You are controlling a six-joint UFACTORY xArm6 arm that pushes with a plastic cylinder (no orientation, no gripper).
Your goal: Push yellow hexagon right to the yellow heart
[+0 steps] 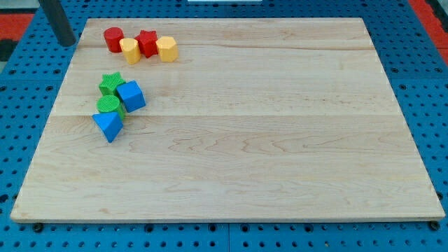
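Hexagon: yellow hexagon sits near the board's top-left corner, at the right end of a four-block row.
Tip: my tip rests at the board's top-left edge, left of the row and well apart from the hexagon; it touches no block. The rod has no jaws and holds nothing.
Row, left to right: red cylinder, yellow heart, red star, hexagon. Neighbours touch or nearly touch.
Heart: lies between cylinder and star, slightly lower in the view than both.
Star: stands between heart and hexagon, so the two yellow blocks are kept apart.
Cluster: below the row, on the board's left side, four blocks packed closely.
Cluster members: green star at top, blue cube just to its right, green cylinder beneath the star, blue triangle lowest.
Board: pale wooden board lies on a blue perforated table.
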